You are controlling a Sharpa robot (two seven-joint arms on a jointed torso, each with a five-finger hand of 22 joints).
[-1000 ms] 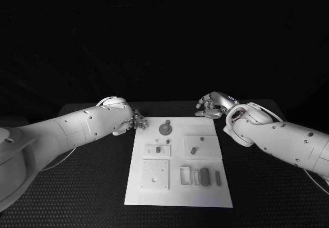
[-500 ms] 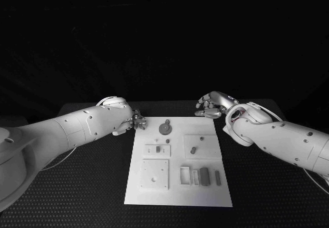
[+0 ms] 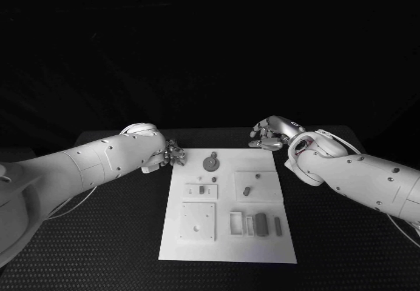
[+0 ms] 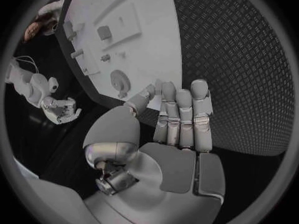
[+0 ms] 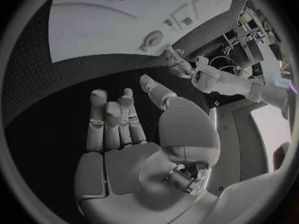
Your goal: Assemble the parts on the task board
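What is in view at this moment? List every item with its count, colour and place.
table: one, black and textured, under everything.
task board: one, white, in the middle of the table, running away from the robot.
round part: one, grey, at the far end of the board.
raised square plates: three, white, across the board's middle and near-left part.
small parts: a few, grey, on and beside the two farther plates; exact count too small to tell.
long parts: about four, white to grey, side by side on the near-right part of the board.
left hand: one, silver, holding nothing, by the board's far left corner.
right hand: one, silver, holding nothing, by the board's far right corner.
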